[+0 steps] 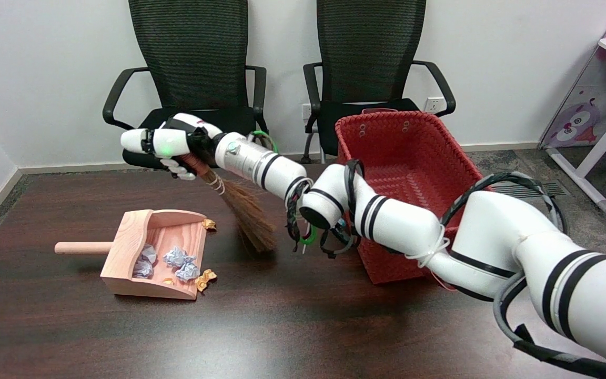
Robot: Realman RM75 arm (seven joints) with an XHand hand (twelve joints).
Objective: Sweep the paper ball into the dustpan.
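Near the table's (292, 326) left edge, the dustpan (124, 252) holds bluish paper balls (179, 258), two gold scraps at its mouth. Right hand (169, 145) grips the broom (248, 213), lifted. Red basket (387, 142) looks empty.

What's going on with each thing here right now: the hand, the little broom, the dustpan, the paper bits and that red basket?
Right hand: grips the broom's handle, raised above the table.
Broom: held tilted, bristles down beside the dustpan's mouth.
Dustpan: flat on the table, mouth facing right.
Blue-white paper balls: lying inside the dustpan.
Gold paper scraps: at the dustpan's front corners, at its edge.
Red basket: upright, nothing visible inside.
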